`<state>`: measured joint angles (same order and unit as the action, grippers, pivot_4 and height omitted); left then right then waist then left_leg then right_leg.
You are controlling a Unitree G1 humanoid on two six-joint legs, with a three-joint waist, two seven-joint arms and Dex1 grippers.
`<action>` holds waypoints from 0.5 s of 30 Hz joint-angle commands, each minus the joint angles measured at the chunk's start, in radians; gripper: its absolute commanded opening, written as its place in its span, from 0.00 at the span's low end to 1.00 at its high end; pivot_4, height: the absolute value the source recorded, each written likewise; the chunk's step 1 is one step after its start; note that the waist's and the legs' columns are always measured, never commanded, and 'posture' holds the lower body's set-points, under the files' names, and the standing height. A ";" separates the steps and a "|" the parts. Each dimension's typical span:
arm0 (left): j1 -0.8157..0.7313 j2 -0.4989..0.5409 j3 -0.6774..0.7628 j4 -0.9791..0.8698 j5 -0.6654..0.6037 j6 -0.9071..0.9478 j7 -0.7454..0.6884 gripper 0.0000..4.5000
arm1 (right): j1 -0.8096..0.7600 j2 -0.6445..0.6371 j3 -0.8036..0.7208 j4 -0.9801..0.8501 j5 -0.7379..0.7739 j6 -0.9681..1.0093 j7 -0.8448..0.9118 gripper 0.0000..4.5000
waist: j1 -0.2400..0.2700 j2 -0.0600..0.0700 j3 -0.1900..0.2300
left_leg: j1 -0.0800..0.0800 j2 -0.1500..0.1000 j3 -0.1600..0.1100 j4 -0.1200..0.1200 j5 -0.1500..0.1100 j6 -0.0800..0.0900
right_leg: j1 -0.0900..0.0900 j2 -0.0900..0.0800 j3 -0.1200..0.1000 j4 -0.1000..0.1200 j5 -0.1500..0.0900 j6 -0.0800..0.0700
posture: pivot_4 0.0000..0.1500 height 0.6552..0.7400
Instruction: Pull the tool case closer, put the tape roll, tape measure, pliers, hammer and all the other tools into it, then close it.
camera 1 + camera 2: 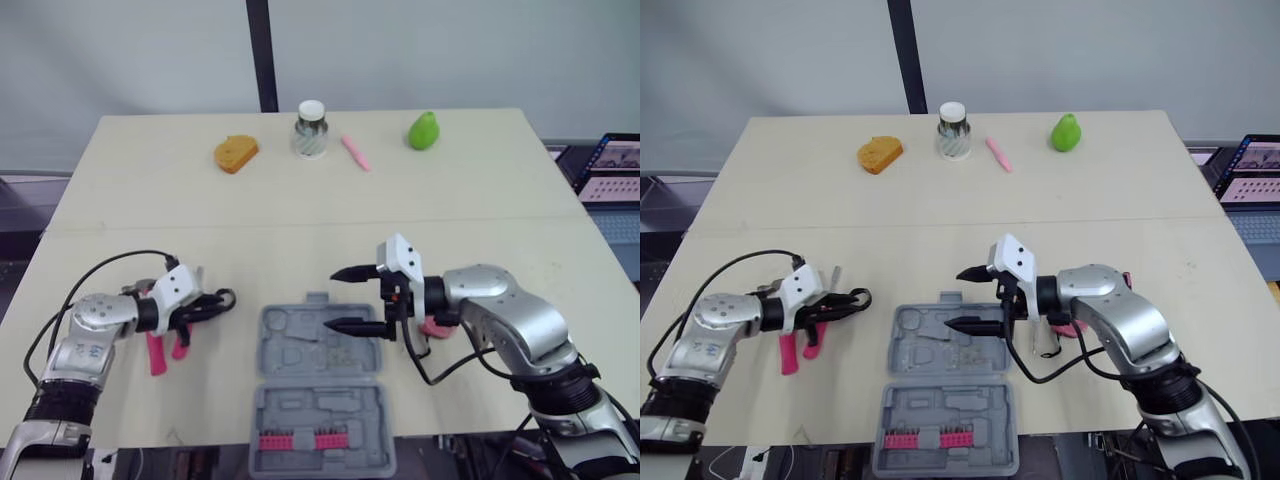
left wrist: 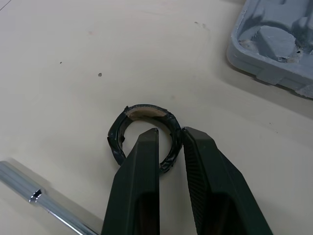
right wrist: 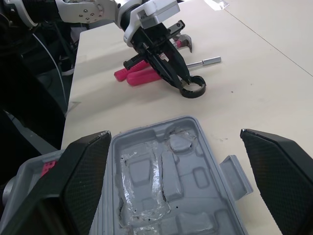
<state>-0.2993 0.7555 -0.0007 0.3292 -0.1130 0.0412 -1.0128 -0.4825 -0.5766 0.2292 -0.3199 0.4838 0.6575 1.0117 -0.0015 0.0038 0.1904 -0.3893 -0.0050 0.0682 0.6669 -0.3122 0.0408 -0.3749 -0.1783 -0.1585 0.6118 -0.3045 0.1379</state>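
1. Head views: my left arm lies low along the front left of the table, forearm pointing inward, with the left gripper on the tape roll. The right arm bends in from the right. The right gripper hangs with its jaws spread wide over the far half of the open tool case. The case sits at the front edge. The pliers lie beside my left wrist. There is broad bare tabletop between the case and the far row: an orange piece, a jar, a pink stick and a green fruit. A grey wall stands behind, with a laptop off to the right.
2. Left wrist view: the jaws pinch the roll's wall, one finger inside the ring and one outside. The roll lies flat. A chrome rod lies near it, and a corner of the case is well apart.
3. Right wrist view: my own fingers stand far apart on either side of the case's moulded half. Beyond it, the left gripper grips the roll, with the pliers behind.
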 commanded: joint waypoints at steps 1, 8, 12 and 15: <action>-0.007 -0.001 -0.004 0.006 0.003 -0.016 -0.009 0.19 | 0.004 -0.001 -0.028 -0.049 0.025 -0.001 -0.006 1.00 | 0.000 0.000 0.000 | 0.000 0.000 0.000 0.000 0.000 0.000 | 0.000 0.000 0.000 0.000 0.000 0.000 | 1.00 1.00; -0.009 0.006 -0.020 0.007 0.017 -0.020 -0.014 0.19 | 0.004 -0.001 -0.029 -0.050 0.032 0.000 -0.012 1.00 | 0.000 0.000 0.000 | 0.000 0.000 0.000 0.000 0.000 0.000 | 0.000 0.000 0.000 0.000 0.000 0.000 | 1.00 1.00; -0.017 0.003 -0.020 0.016 0.024 -0.023 -0.008 0.19 | 0.003 0.001 -0.028 -0.050 0.035 -0.001 -0.016 1.00 | 0.000 0.000 0.000 | 0.000 0.000 0.000 0.000 0.000 0.000 | 0.000 0.000 0.000 0.000 0.000 0.000 | 1.00 1.00; -0.023 0.000 -0.024 0.026 0.034 -0.028 -0.001 0.19 | 0.003 0.001 -0.027 -0.050 0.035 -0.002 -0.018 1.00 | 0.000 0.000 0.000 | 0.000 0.000 0.000 0.000 0.000 0.000 | 0.000 0.000 0.000 0.000 0.000 0.000 | 1.00 1.00</action>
<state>-0.3117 0.7541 -0.0210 0.3555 -0.0858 0.0300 -1.0173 -0.4825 -0.5766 0.2290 -0.3200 0.4985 0.6579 0.9995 -0.0014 0.0038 0.1904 -0.3893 -0.0050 0.0682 0.6669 -0.3122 0.0408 -0.3749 -0.1783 -0.1586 0.6119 -0.3046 0.1379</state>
